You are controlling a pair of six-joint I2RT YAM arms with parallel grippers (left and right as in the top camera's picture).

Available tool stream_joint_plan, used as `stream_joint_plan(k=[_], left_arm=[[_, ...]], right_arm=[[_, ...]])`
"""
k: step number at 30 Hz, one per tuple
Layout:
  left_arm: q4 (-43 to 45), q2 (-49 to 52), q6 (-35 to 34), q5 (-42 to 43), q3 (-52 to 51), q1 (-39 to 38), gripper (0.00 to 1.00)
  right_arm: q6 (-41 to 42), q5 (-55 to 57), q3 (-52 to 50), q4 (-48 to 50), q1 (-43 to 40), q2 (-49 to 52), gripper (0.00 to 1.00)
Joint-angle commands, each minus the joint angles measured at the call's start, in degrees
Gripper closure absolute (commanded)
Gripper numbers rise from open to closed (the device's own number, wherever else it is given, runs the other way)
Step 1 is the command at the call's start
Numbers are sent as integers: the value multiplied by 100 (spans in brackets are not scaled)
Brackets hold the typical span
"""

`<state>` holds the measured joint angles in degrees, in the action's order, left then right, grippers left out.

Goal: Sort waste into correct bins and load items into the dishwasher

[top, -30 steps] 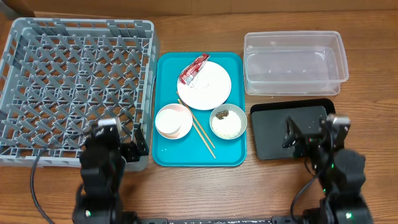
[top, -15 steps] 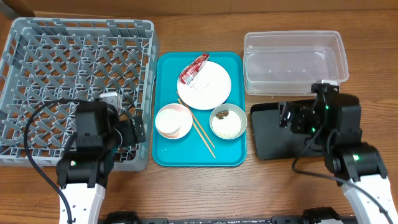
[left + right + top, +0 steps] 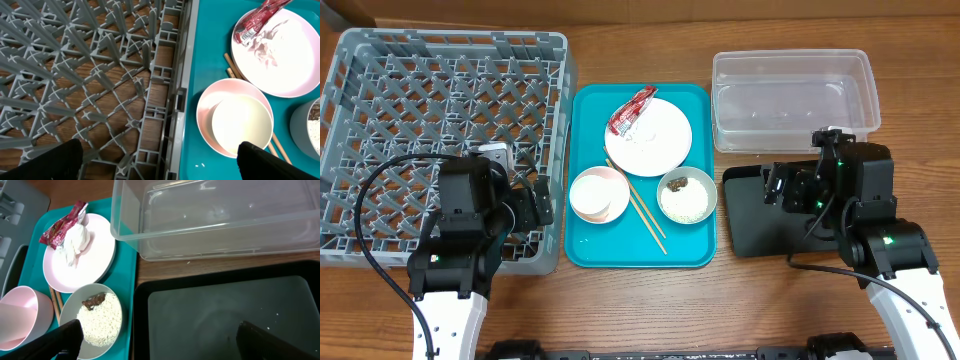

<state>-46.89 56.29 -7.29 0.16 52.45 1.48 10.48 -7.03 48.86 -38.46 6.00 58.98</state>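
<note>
On the teal tray, a white plate (image 3: pixel 662 145) carries a red wrapper (image 3: pixel 631 110) and a crumpled tissue (image 3: pixel 75 240). In front of it, a pink bowl (image 3: pixel 205 110) holds a white cup (image 3: pixel 242 125). A grey-green bowl (image 3: pixel 75 297) holds rice (image 3: pixel 100 322) with a brown scrap (image 3: pixel 94 300). Chopsticks (image 3: pixel 645 215) lie between the bowls. My left gripper (image 3: pixel 532 200) hangs open over the grey dishwasher rack's (image 3: pixel 440 120) right edge. My right gripper (image 3: pixel 782 185) is open above the black tray bin (image 3: pixel 760 225). The clear tub bin (image 3: pixel 794 100) stands behind it. Neither gripper holds anything.
The teal tray (image 3: pixel 620 250) lies between the rack and the two bins. The rack fills the left half of the wooden table. Bare wood shows along the front edge, where both arm bases stand.
Both arms have turned their grippers nearly in place, the left over the rack's right edge and the right over the black tray. Both grippers stayed open. No object moved.
</note>
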Motion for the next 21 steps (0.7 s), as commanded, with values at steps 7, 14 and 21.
stream_joint_plan(k=[7, 14, 21], left_arm=[[-9, 9, 85, -13, 157, -33, 0], [-9, 9, 85, -13, 157, -33, 0], [-13, 9, 85, -15, 157, -33, 0]], right_arm=[[2, -17, 208, 87, -28, -35, 0], [4, -20, 208, 92, -28, -35, 0], [4, -234, 208, 188, -28, -35, 0]])
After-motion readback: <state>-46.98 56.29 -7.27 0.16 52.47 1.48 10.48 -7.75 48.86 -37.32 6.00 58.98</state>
